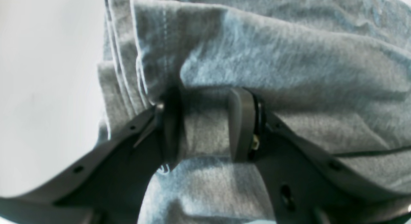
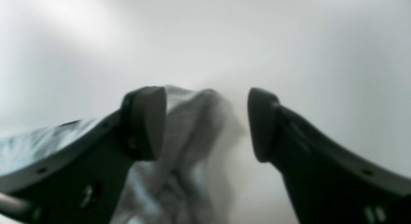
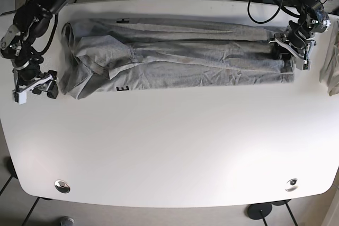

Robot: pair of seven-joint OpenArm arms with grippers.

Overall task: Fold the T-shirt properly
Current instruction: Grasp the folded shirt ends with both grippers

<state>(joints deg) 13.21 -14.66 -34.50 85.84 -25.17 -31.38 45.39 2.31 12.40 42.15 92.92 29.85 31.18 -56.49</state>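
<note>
Two arms flank the long grey shirt [image 3: 175, 56] lying along the counter's [image 3: 169, 146] far side, one at each end, apparently to bring the ends together. At the base view's left, the right fingers [image 2: 205, 124] are spread and released, blurry cloth between them ungripped. At its right, the left fingers [image 1: 205, 126] are part open over a hem fold.

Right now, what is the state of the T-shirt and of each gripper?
Grey T-shirt: lying on the white table, folded lengthwise into a long band, wrinkled.
Left gripper: fingers part open over the T-shirt at its hem end.
Right gripper: fingers open, beside the T-shirt's other end.
</note>
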